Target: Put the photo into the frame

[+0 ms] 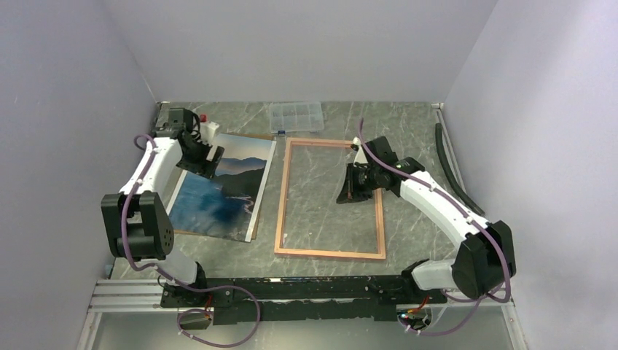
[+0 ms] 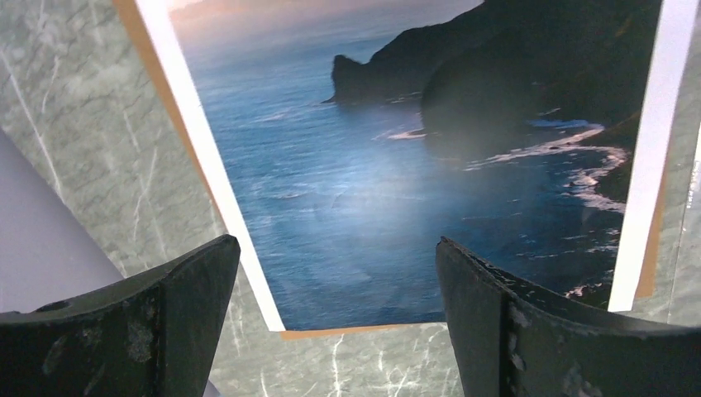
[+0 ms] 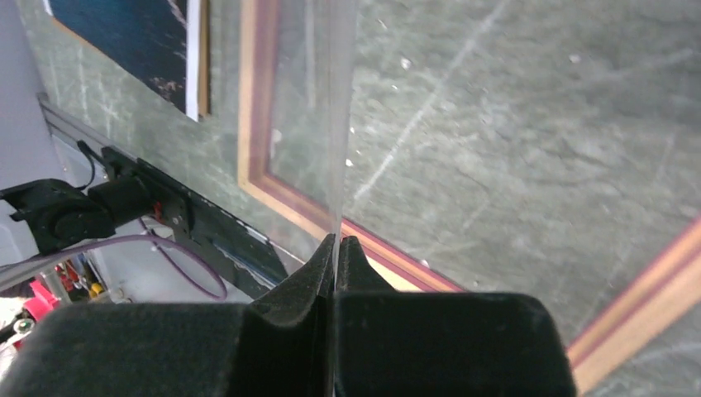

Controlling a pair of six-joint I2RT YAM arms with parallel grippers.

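The photo (image 1: 222, 186), dark mountains and blue water with a white border, lies flat on a brown backing board on the left of the table. My left gripper (image 1: 202, 157) is open over its far end. In the left wrist view the fingers straddle the photo's (image 2: 413, 165) near edge, above it and holding nothing. The frame (image 1: 283, 197) lies flat in the middle, wood-brown side up. My right gripper (image 1: 356, 191) is inside the frame's outline near its right rail. In the right wrist view it (image 3: 337, 241) is shut on the edge of the clear pane (image 3: 310, 99), which stands tilted up above the frame (image 3: 281, 198).
A small clear compartment box (image 1: 296, 117) sits at the back centre. The white and red piece behind the left gripper is part of the arm. A black curved strip (image 1: 452, 171) lies along the right wall. The arms' mounting rail (image 1: 291, 292) runs along the near edge.
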